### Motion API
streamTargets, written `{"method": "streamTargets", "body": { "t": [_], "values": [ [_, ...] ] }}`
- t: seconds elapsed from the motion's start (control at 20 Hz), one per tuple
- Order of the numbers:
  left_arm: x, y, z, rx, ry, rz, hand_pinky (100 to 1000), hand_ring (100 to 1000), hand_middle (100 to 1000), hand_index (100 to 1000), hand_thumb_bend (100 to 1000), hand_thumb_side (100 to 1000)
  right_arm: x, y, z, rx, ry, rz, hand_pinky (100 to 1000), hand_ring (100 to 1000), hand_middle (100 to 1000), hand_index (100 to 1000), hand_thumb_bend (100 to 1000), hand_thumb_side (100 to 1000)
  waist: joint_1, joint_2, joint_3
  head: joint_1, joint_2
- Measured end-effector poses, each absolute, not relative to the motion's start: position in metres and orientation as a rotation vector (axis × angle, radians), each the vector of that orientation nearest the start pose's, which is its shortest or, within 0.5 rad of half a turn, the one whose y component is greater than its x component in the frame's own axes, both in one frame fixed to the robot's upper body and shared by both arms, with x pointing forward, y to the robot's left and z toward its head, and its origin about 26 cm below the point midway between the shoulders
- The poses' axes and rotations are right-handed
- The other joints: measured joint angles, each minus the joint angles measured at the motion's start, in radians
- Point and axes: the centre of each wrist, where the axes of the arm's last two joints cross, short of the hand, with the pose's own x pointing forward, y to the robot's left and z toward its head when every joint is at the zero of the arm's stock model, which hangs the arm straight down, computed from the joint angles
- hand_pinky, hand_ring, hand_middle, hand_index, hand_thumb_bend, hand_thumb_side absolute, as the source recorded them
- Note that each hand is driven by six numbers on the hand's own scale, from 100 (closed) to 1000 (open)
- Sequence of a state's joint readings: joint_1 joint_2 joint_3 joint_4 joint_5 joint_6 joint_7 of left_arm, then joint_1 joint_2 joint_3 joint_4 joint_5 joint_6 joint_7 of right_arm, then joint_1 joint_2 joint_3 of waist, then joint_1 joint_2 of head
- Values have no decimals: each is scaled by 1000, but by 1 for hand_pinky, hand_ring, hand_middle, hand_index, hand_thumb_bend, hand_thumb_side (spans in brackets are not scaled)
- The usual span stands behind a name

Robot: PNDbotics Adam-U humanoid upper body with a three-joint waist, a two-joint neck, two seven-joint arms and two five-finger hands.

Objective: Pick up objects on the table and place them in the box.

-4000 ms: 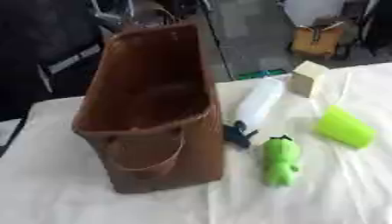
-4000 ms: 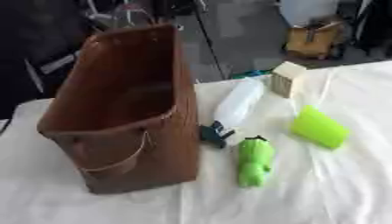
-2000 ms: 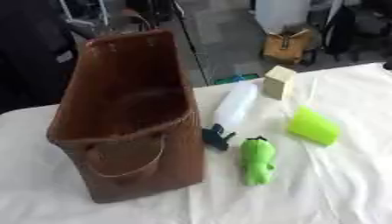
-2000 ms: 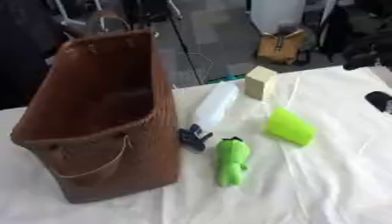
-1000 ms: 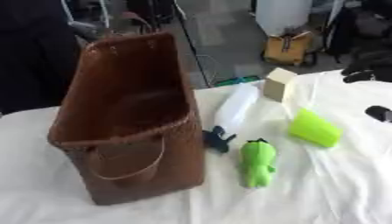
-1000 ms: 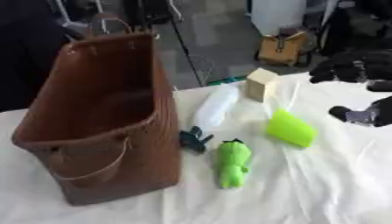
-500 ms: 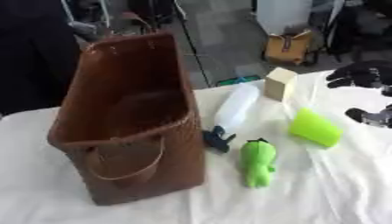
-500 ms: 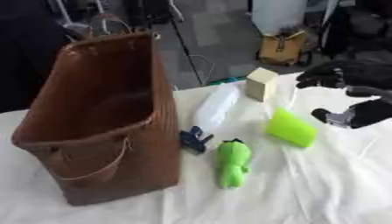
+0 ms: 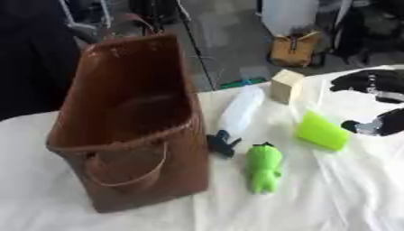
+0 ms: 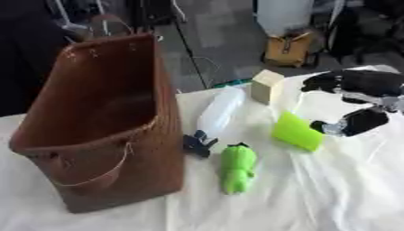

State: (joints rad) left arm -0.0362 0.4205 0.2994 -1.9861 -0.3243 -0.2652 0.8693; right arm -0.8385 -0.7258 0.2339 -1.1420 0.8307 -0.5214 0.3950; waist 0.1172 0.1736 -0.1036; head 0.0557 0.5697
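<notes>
A tall brown woven basket-like box (image 9: 134,131) with a looped strap handle stands on the left of the table, its mouth open upward and its inside dark and bare as far as can be seen; just to its right lies a white translucent plastic spray bottle (image 9: 239,110) with a dark trigger head (image 9: 222,143) pointing toward the viewer; beside the trigger lies a bright green soft toy figure (image 9: 263,167), lengthwise, smooth and rounded; further right lies a lime-green tapered plastic cup (image 10: 296,131) on its side; a pale beige cube-shaped block (image 9: 286,85) stands at the far edge, near the bottle's base.

The table is covered with a wrinkled white cloth (image 9: 331,198); beyond it is a grey floor with a yellow-brown bag (image 9: 295,48), a white cylinder and dark stands.

The robot's right hand (image 10: 356,101), black with silvery parts, reaches in from the right edge; its fingers (image 10: 325,82) are spread above and its thumb (image 10: 347,124) below, uncurled, holding nothing, close beside the lime-green cup's right end; whether it touches the cup cannot be told. The left hand shows in neither view.

Four seconds ago no hand showed; a second ago the right hand appeared at the right edge, and it now sits nearer the cup; the objects lie in the same arrangement, though the whole view has shifted with the camera.
</notes>
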Motion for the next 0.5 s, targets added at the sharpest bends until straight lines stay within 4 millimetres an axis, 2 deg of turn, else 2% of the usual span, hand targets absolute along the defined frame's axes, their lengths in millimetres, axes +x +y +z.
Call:
{"method": "streamTargets", "body": {
  "t": [0.3, 0.4, 0.5],
  "values": [
    [256, 370, 168, -1628, 3050, -575, 686, 719, 784, 724, 100, 778, 440, -340, 231, -982, -1408, 1842, 1000, 1000, 982, 1000, 379, 691, -7, -1, -12, 13, 1],
    [256, 370, 168, -1629, 3049, -578, 684, 718, 784, 724, 100, 784, 441, -337, 230, -966, -1396, 1825, 1000, 1000, 986, 1000, 423, 645, -10, -3, -14, 17, 2],
    [257, 370, 169, -1630, 3046, -583, 684, 718, 784, 724, 100, 787, 442, -334, 223, -922, -1370, 1813, 1000, 1000, 991, 1000, 440, 638, -15, -3, -21, 21, 2]
  ]
}}
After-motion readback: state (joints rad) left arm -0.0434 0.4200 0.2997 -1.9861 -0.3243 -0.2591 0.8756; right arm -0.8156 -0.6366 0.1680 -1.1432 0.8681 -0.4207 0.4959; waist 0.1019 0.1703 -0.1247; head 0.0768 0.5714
